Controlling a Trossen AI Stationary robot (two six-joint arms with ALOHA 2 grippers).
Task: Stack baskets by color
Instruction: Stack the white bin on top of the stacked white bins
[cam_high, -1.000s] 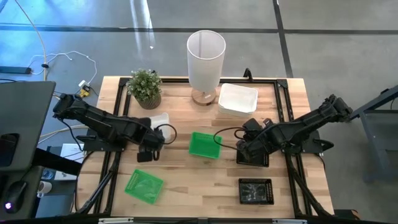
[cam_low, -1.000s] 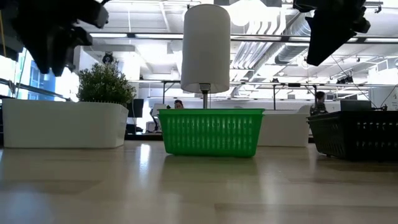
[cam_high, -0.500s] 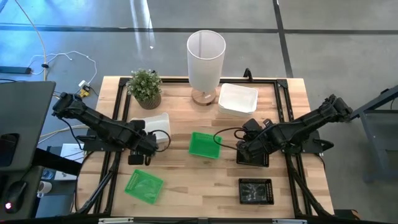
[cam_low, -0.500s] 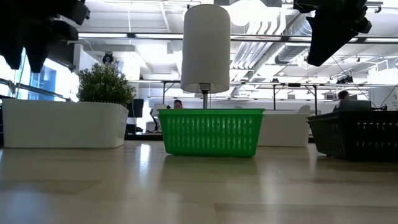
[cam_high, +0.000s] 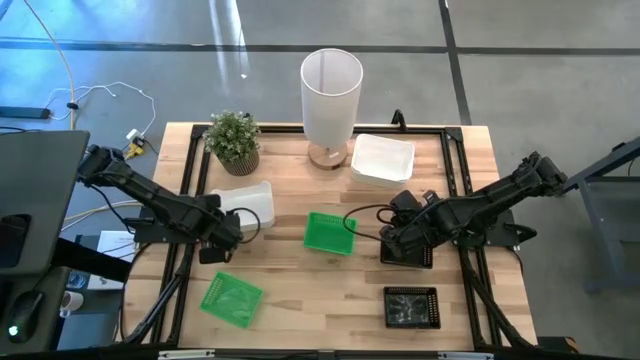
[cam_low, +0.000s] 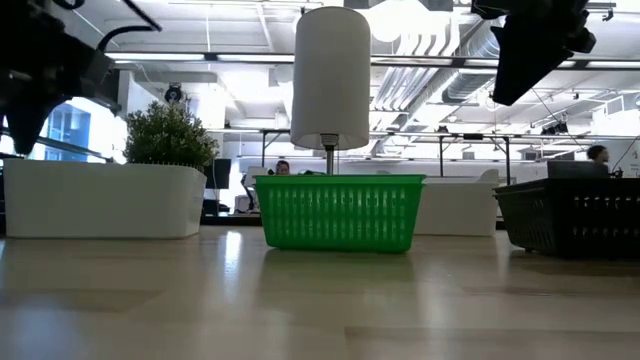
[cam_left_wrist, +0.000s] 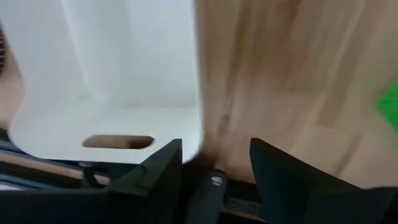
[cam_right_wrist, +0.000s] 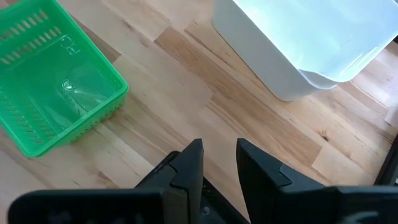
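Baskets lie apart on the counter (cam_high: 290, 290): left fingers (cam_left_wrist: 214, 165) hover spread and empty beside a white basket (cam_high: 245, 199); right fingers (cam_right_wrist: 217, 158), slightly parted and empty, hang above a black basket (cam_high: 408, 252), near a green basket (cam_high: 329, 232) at centre.

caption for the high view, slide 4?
Left gripper open beside a white basket; right gripper over a black basket.

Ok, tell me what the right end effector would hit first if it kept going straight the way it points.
Probably bare tabletop first. The right end effector aims down between the green mesh basket and the white basket stack; its line looks to pass between them, though depth is unclear.
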